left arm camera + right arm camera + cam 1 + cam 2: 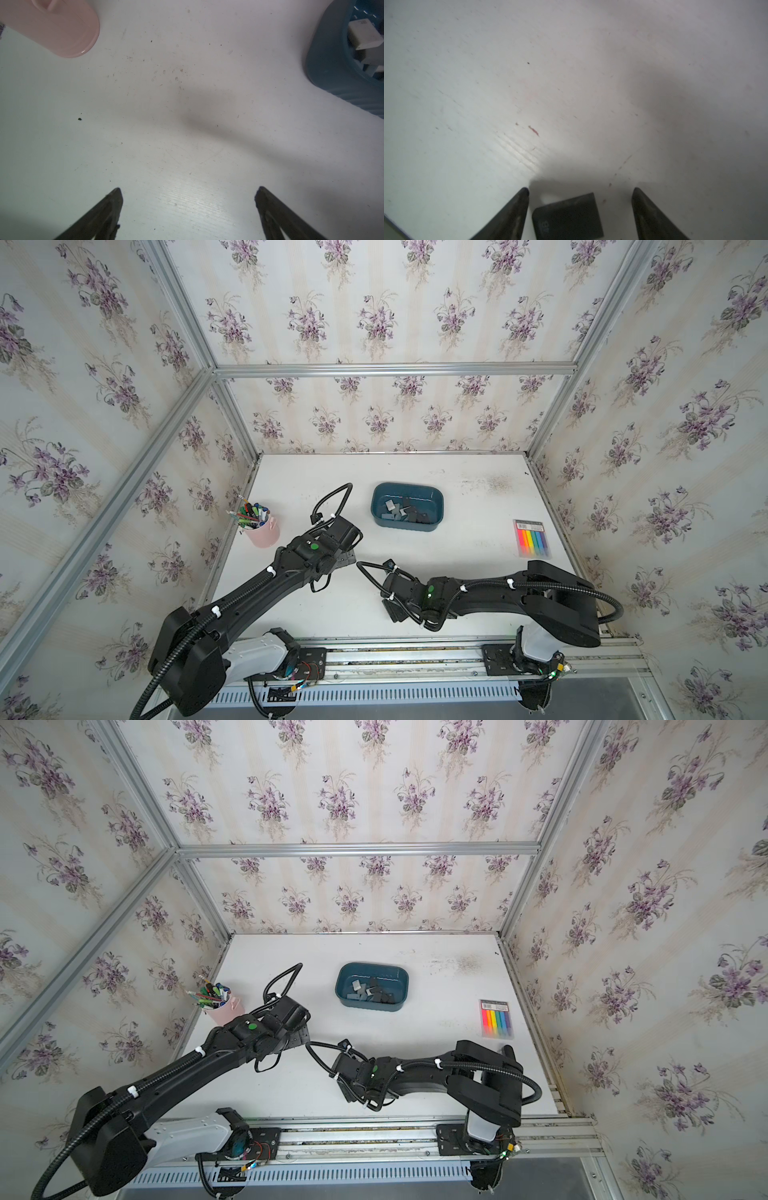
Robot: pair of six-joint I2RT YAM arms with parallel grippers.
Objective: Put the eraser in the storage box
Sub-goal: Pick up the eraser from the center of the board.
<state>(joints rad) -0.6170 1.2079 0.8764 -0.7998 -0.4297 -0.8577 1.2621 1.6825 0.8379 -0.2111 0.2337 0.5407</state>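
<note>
- The eraser (568,216) — dark, flat, bottom of frame — looks light and a bit soft; best pinched by its sides.
- The right gripper (581,189) stands wide around it, not touching.
- The left gripper (189,188) is wide too — empty.

Black left arm (249,593) and right arm (498,597), both reaching low from the near edge.
The left arm stretches diagonally forward, wrist tipped down; the left gripper (189,189) points downward with its jaws spread wide. The right arm folds sideways toward the middle, elbow out; the right gripper (580,189) also points downward, its jaws parted, somewhat narrower.
</note>
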